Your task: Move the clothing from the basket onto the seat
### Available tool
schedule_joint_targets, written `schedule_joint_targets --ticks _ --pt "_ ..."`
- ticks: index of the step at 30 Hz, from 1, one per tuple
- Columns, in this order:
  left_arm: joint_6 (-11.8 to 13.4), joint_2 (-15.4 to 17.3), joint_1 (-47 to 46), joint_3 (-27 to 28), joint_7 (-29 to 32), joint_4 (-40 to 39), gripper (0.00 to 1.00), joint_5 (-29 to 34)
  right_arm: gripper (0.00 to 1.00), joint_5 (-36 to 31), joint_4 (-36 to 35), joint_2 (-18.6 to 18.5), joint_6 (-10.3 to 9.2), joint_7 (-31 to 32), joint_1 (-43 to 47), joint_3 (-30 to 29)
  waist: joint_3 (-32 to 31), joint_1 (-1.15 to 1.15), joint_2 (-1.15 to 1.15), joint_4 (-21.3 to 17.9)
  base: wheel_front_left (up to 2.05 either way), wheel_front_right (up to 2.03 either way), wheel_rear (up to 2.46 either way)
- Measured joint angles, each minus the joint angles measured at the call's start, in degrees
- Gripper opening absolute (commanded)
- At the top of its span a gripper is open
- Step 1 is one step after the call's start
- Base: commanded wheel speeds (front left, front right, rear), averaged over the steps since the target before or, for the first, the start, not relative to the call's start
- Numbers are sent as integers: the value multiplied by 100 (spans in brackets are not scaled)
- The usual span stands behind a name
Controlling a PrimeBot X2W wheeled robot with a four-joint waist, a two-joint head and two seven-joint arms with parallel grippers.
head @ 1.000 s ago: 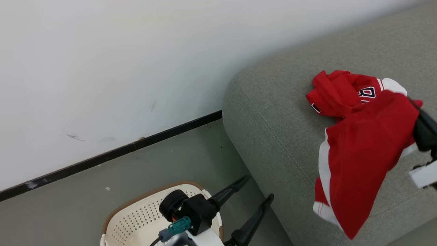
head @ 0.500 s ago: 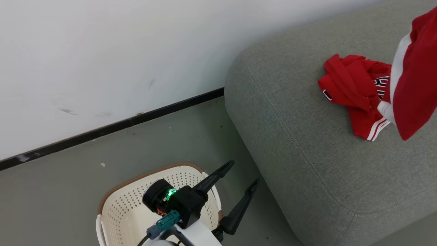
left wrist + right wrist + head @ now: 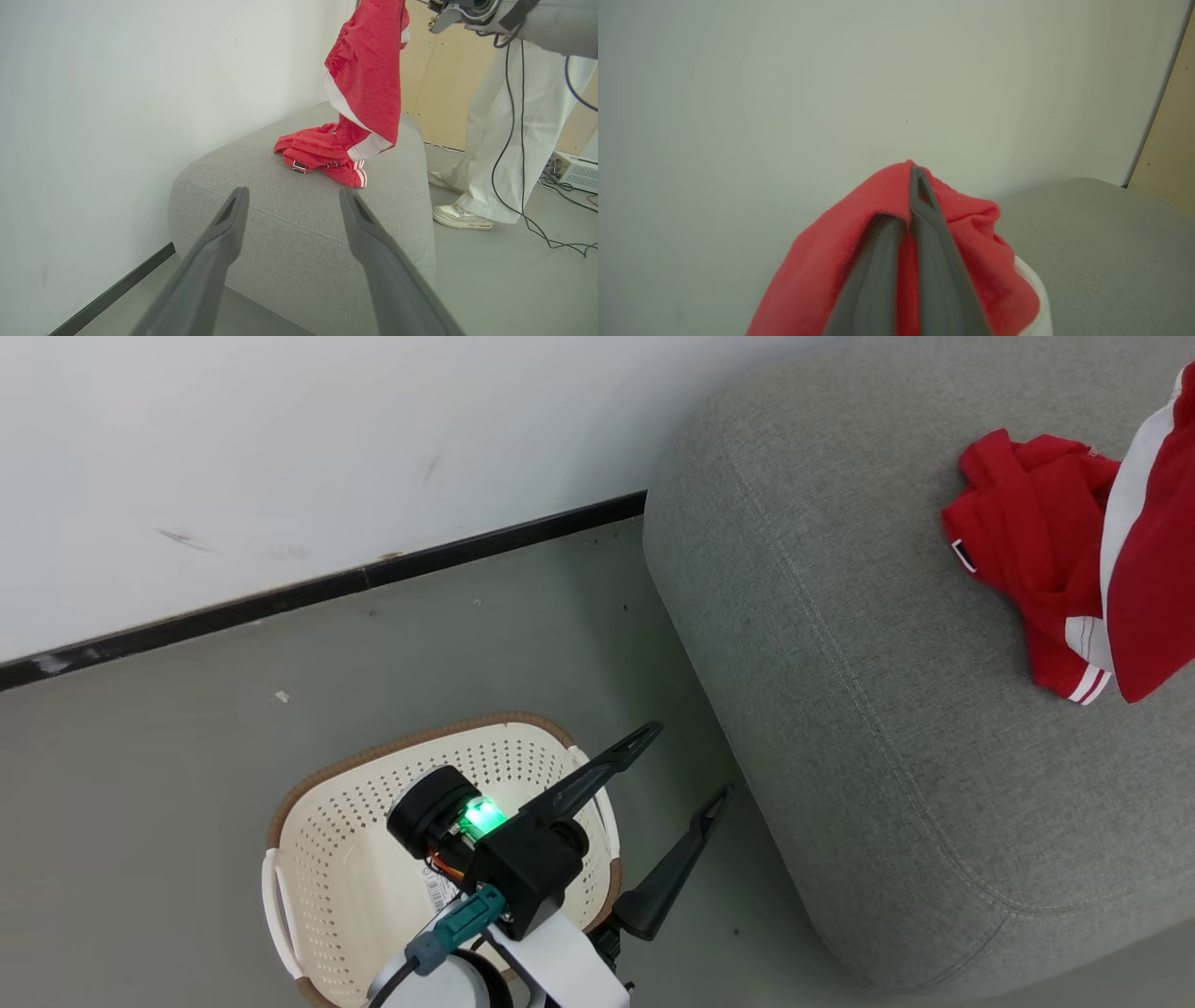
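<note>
Right jaws: clamped on red garment (image 3: 369, 70) (hanging above seat (image 3: 289, 219)).
Left jaws: spread, empty, by basket (image 3: 345, 859).
Second garment (image 3: 317, 147): crumpled on seat.

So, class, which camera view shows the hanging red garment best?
The left wrist view: the hanging garment shows most of its length, dangling over the seat. The head view crops it at the right edge; the right wrist view shows bunched fabric around the shut right claw.

Grey seat (image 3: 840, 663), crumpled red garment (image 3: 1022, 541) on it, basket (image 3: 345, 859) on floor (image 3: 187, 728)
</note>
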Motion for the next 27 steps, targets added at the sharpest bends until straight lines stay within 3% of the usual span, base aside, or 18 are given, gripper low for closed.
schedule_joint_targets --ticks 6,15,27 --pt "-69 20 -154 -140 127 -163 100 31 0 -291 890 365 -1 -244 115 -212 305 0 0 114 0 0 0" --pt "-159 36 -388 -164 240 -203 100 40 0 -504 1415 962 0 -493 319 -171 707 0 0 245 0 0 0" --pt "-259 118 -606 -94 267 -119 100 86 0 -642 1613 1181 0 -638 421 -159 1111 0 0 276 0 0 0"
